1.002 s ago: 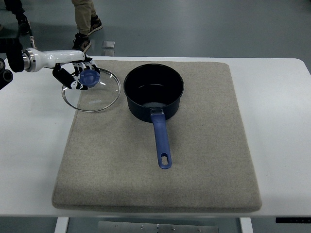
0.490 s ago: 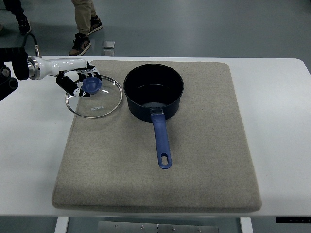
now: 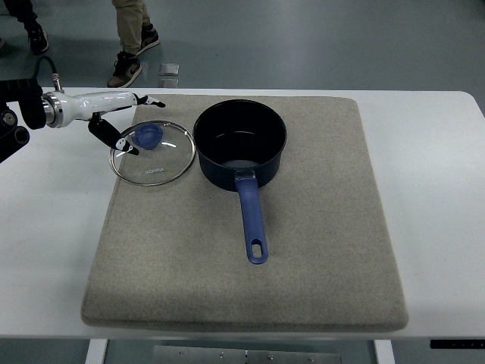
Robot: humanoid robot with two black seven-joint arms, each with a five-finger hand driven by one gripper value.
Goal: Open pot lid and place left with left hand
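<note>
Glass lid [image 3: 154, 154] flat left of pot [image 3: 239, 142]; lid print reads KONKA. Left hand [image 3: 115, 114] spread, empty.

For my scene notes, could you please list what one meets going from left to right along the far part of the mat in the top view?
Left hand → glass lid with blue knob → dark blue saucepan, its handle pointing toward the near edge.

The left arm [image 3: 30, 106] runs off the picture's left edge, so its upper part is out of sight. The person [image 3: 130, 34] at the top is cut at the legs, lower legs and shoes only. Print on the lid [image 3: 153, 152] reads KONKA. The worktop [image 3: 45, 250] is clipped at the left.
</note>
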